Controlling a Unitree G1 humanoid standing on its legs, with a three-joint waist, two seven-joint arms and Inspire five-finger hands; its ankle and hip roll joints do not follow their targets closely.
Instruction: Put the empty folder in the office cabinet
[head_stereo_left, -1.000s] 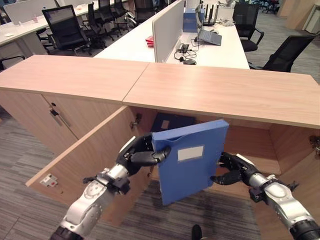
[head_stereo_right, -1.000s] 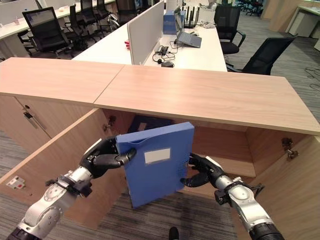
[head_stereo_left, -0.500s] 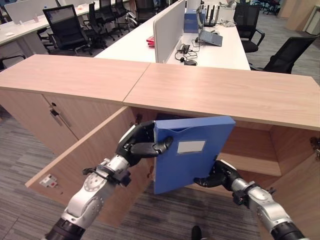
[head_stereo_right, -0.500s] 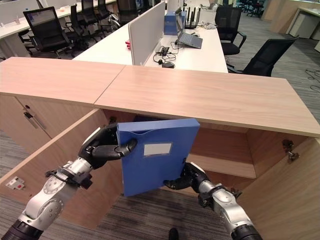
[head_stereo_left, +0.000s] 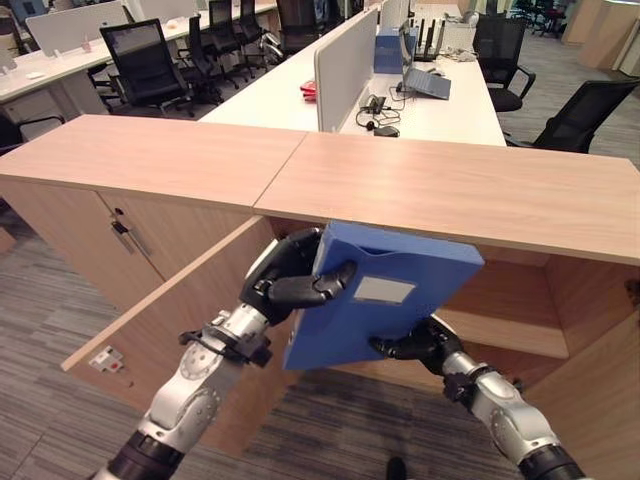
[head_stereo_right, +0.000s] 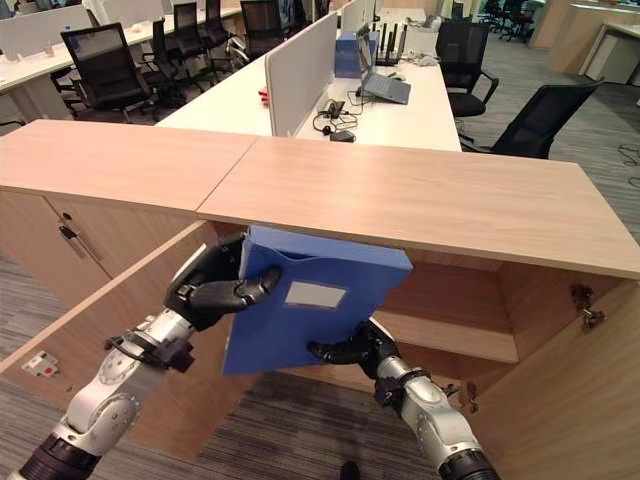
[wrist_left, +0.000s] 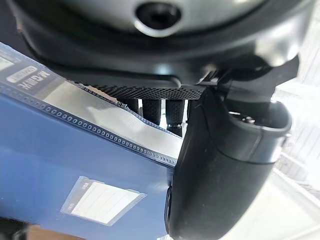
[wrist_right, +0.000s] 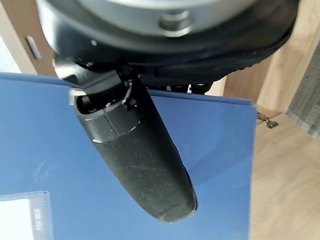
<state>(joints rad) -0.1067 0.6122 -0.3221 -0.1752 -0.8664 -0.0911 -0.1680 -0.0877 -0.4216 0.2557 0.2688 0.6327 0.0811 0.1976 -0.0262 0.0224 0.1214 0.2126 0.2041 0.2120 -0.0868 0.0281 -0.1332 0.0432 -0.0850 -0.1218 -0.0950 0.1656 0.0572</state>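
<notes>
The blue folder (head_stereo_left: 375, 295), with a white label on its face, is tilted with its upper edge tucked under the cabinet top (head_stereo_left: 450, 185), at the mouth of the open wooden cabinet. My left hand (head_stereo_left: 290, 285) is shut on the folder's upper left edge, with the thumb (wrist_left: 220, 165) across the front and the fingers (wrist_left: 155, 107) behind. My right hand (head_stereo_right: 350, 350) grips the folder's right edge near the lower corner; its thumb (wrist_right: 135, 150) lies across the blue face of the folder (wrist_right: 220, 150). The cabinet's inside behind the folder is hidden.
The cabinet's left door (head_stereo_left: 170, 320) swings out towards me beside my left arm, and the right door (head_stereo_right: 590, 400) stands open at the right. A shelf (head_stereo_left: 500, 320) crosses the cabinet's inside. A closed cabinet (head_stereo_left: 125, 235) stands to the left. Desks and chairs lie beyond.
The folder has gone up and tipped forward, its top edge now under the cabinet top. My right hand stayed at the folder's right side. The camera shifted slightly.
</notes>
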